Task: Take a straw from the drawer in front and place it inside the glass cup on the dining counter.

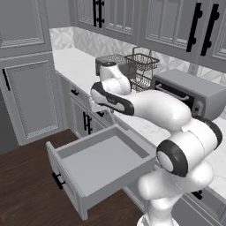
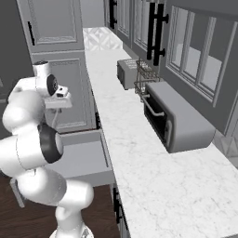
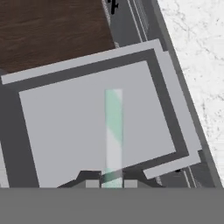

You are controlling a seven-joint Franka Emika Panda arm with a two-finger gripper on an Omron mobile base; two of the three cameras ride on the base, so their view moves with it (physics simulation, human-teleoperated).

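Note:
The grey drawer (image 1: 101, 163) stands pulled wide open below the marble worktop, and its bare floor (image 3: 61, 127) lies under the hand. My gripper (image 3: 111, 183) hangs above the drawer, shut on the straw (image 3: 113, 131), a pale stick with a faint green tint that runs from between the fingertips out over the drawer floor. In the right base view the hand (image 2: 56, 104) sits over the drawer (image 2: 83, 158), with the thin straw (image 2: 55, 118) hanging below it. The glass cup and the dining counter are out of view.
On the marble worktop (image 1: 75, 62) stand a toaster (image 1: 110, 62), a wire rack (image 1: 142, 66) and a toaster oven (image 1: 190, 92). Grey cupboard doors (image 1: 31, 97) rise to the left of the drawer. Dark wood floor (image 1: 26, 190) lies in front of it.

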